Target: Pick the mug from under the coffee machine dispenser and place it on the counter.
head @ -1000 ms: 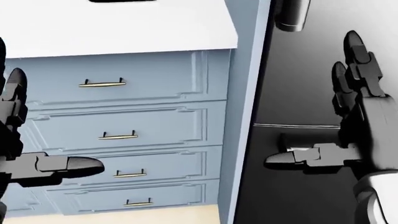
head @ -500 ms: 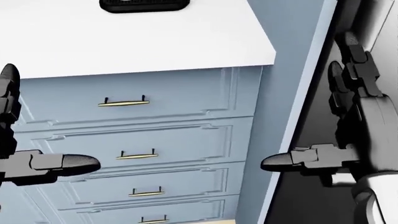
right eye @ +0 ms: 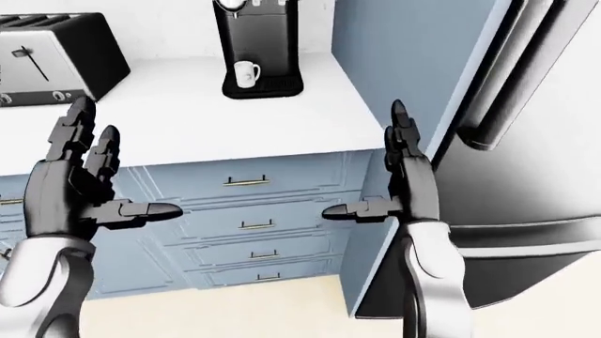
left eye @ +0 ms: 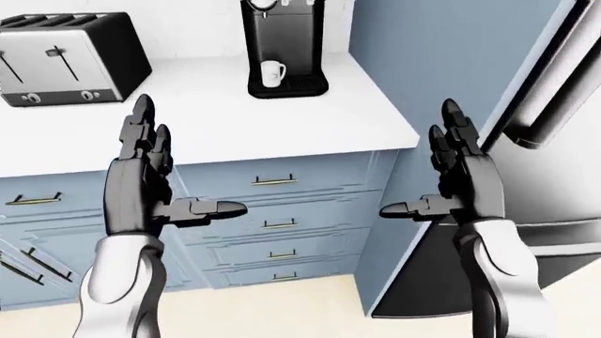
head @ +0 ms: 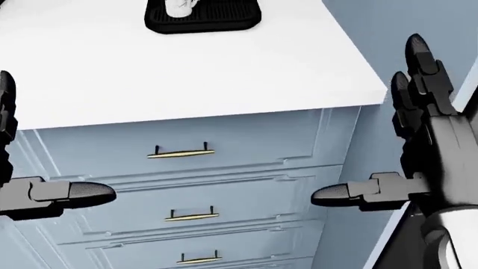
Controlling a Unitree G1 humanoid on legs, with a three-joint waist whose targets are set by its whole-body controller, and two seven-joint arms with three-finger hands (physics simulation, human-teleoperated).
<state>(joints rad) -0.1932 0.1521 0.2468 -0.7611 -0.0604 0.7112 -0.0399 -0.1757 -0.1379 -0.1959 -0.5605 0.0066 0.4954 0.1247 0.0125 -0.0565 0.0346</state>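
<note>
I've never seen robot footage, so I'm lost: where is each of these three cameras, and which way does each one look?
Left-eye view: on the head, looking over the white counter to the coffee machine, mug and toaster; both open hands raised.
Right-eye view: its twin, nearly the same picture, fridge at right.
Head view: on the head, tilted lower, onto counter edge and drawers; right hand shows, left hand partly.
All share the mug and counter.
</note>
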